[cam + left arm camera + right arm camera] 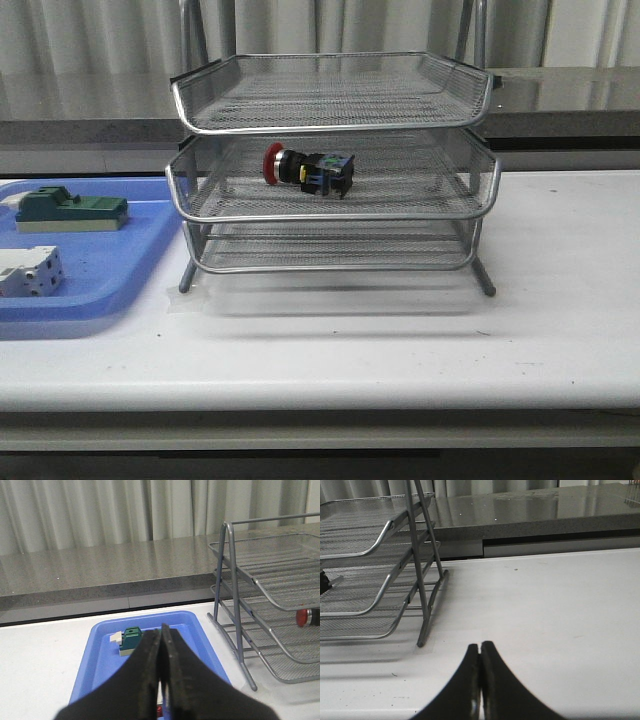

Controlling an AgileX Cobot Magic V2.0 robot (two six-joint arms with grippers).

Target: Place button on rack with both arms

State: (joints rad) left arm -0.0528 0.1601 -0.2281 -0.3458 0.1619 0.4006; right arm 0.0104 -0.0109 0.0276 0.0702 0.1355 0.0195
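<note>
The button point(308, 169), red-headed with a black body and blue-and-yellow rear block, lies on its side in the middle tier of the silver wire rack point(335, 215). Its red head point(303, 618) peeks out in the left wrist view. The rack's side point(380, 575) fills the left part of the right wrist view. My left gripper point(161, 632) hangs shut and empty above the blue tray. My right gripper point(480, 647) is shut and empty over bare white table, beside the rack's leg point(421, 641). Neither arm shows in the front view.
A flat blue tray point(100, 290) sits left of the rack, holding a green block point(70, 210) and a white block point(30, 272). A grey counter ledge point(560, 110) and curtains run behind the table. The white table point(400, 350) stretches in front of the rack.
</note>
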